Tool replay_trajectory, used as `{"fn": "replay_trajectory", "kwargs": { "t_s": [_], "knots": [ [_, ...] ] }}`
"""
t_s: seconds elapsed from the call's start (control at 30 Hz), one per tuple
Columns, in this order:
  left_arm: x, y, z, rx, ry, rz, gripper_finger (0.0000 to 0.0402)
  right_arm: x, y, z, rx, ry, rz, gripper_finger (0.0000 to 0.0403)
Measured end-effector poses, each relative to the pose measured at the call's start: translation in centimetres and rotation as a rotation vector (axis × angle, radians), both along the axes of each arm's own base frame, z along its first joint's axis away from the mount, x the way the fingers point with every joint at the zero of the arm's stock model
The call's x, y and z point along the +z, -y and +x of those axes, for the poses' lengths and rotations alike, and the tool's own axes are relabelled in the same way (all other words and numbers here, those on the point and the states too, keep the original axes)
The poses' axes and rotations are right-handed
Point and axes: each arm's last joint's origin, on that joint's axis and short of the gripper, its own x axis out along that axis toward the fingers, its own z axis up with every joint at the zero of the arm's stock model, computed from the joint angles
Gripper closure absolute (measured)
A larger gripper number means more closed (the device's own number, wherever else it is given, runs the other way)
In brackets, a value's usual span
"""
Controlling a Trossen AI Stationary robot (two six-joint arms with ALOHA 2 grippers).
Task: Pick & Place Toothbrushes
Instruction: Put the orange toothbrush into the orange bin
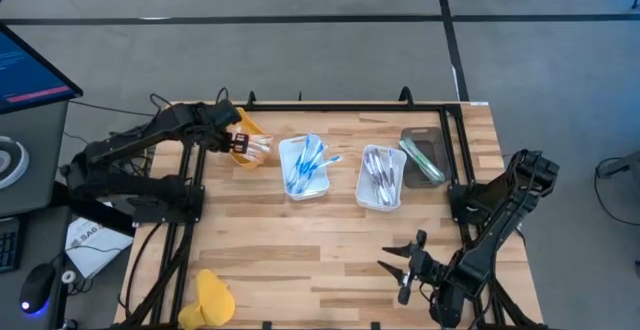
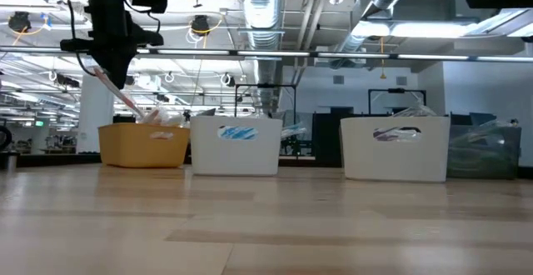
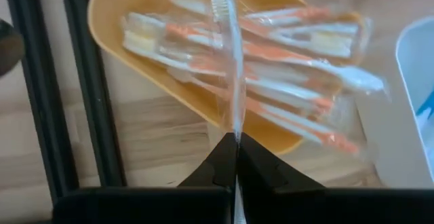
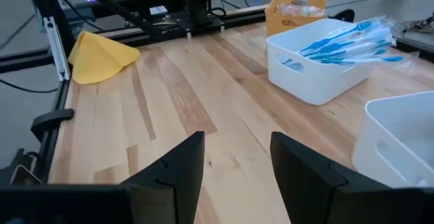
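Toothbrush (image 3: 229,61) is pinched at its handle end in the closed left claw (image 3: 237,142), long axis pointing straight out over the yellow tray (image 3: 115,20) – directly beneath; right claw (image 4: 237,159) is parked open, empty, well apart

Worktop (image 1: 300,240): pale wood planks, black frame rails. Floor (image 1: 300,60): grey, crossed by dark tape lines. Ceiling (image 2: 275,8): exposed silver ducts, pipes, strip lighting. Side desk (image 1: 25,150): lit monitor (image 1: 30,70), mouse (image 1: 35,290). Yellow cloth (image 1: 213,298) at worktop edge.
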Motion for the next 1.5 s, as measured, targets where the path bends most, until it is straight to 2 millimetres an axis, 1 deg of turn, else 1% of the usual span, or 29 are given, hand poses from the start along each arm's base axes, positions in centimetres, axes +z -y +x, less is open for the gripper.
{"fn": "replay_trajectory", "kwargs": {
  "t_s": [0.2, 0.47, 0.67, 0.8, 1.07, 1.2, 1.3, 1.5],
  "knots": [
    [0.0, -0.7, -0.5, 0.098, 0.022, -0.008, 0.0401, 0.0, 0.0, 0.0, 0.009, -0.011, -0.029, 0.0236],
    [0.0, -0.9, -0.5, 0.152, 0.044, -0.01, 0.0401, 0.0, 0.0, 0.0, 0.009, -0.012, -0.03, 0.0239],
    [-0.4, -1.3, 0.2, 0.151, 0.046, -0.008, 0.0401, 0.0, 0.0, 0.0, 0.009, -0.011, -0.029, 0.0236],
    [-1.3, -1.9, 1.0, 0.15, 0.016, -0.032, 0.0401, 0.0, 0.0, 0.0, 0.009, -0.011, -0.029, 0.0238],
    [-2.7, -3.0, 2.6, 0.141, 0.034, -0.065, 0.0402, 0.0, 0.0, 0.0, 0.009, -0.011, -0.029, 0.0236],
    [-3.0, -3.5, 2.6, 0.158, 0.02, -0.07, 0.0401, 0.0, 0.0, 0.0, 0.009, -0.011, -0.029, 0.0237],
    [-3.1, -3.8, 2.4, 0.178, 0.001, -0.043, 0.0401, 0.0, 0.0, 0.0, 0.01, -0.011, -0.027, 0.0239],
    [-3.1, -3.9, 2.4, 0.171, -0.002, -0.029, 0.04, 0.0, -0.1, 0.0, 0.025, -0.03, -0.011, 0.0236]
  ]
}}
